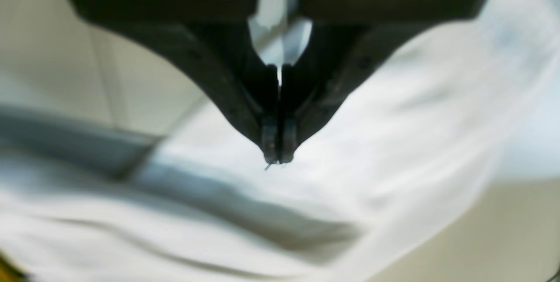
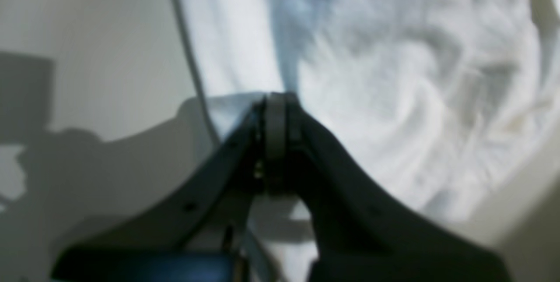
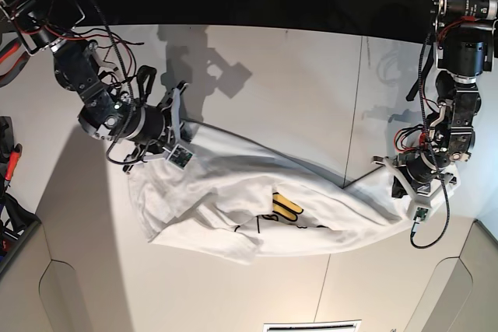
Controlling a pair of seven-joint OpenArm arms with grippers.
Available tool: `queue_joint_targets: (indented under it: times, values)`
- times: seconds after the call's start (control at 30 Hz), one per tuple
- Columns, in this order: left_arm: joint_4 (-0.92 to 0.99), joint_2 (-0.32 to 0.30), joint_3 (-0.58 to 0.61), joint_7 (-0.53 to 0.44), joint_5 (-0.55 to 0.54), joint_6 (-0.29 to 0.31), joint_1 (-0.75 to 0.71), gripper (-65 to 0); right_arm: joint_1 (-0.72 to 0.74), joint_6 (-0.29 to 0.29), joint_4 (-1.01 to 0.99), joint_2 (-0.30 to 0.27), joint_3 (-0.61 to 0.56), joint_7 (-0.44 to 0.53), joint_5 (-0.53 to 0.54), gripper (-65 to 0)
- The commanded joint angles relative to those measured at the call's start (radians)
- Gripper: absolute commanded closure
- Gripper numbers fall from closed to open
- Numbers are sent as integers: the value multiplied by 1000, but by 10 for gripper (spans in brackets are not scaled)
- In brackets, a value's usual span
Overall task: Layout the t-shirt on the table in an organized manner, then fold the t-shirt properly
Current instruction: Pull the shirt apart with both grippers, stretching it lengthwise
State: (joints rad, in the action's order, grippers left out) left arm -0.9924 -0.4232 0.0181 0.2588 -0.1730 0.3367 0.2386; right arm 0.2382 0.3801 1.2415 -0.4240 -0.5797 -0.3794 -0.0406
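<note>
At the left of the base view the right gripper [image 3: 173,139], jaws closed, pinches the t-shirt [image 3: 233,192] at its upper left edge. The shirt is strung across the middle of the table [image 3: 296,75], bunched and creased, its orange print half buried (no fold begun, layout unfinished). At the right the left gripper [image 3: 411,192] is closed but empty above the far right end. Open tabletop lies far and near.

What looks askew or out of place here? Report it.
The t-shirt is not flat: it lies on the table, held only by the right tool, bunched and twisted, with its orange-yellow print half folded under. Nothing looks spilled or damaged.
</note>
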Motion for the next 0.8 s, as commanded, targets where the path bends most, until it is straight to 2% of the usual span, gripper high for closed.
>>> queue_joint_targets:
  times: [0.0, 0.07, 0.2, 0.3, 0.37, 0.4, 0.47, 0.53, 0.63, 0.77]
  values:
    - [-15, -19, -5, -22, -20, -3, 22, 0, 1, -20, -8, -36, 5, -88, -53, 0]
    - [-15, -29, -5, -23, -24, 8, 13, 0, 6, -45, -8, -53, 5, -88, -81, 0]
    - [-15, -49, -4, -27, -16, 79, 4, -15, 19, -74, -8, -61, 5, -88, -168, 0]
    - [-15, -76, -4, -54, -16, 122, 5, -206, 34, -81, -8, -60, 5, -88, -177, 0]
    - [-15, -88, -4, -60, -16, 121, 5, -275, 45, -81, -8, -60, 5, -85, -175, -79]
    - [-14, -95, -4, -60, -16, 121, 5, -284, 50, -81, -8, -60, 5, -85, -176, -111]
    - [-14, -110, -4, -60, -16, 121, 5, -284, 55, -84, -8, -61, 5, -85, -177, -135]
    - [-13, -129, -4, -55, -16, 117, 5, -284, 55, -89, -8, -60, 5, -85, -177, -135]
    - [-13, -151, -4, -5, -26, 69, 5, -284, 52, -88, -8, -60, 5, -85, -176, -135]
    - [-10, -149, -4, 81, -129, 69, 5, -284, 52, -88, -8, -60, 5, -84, -176, -135]
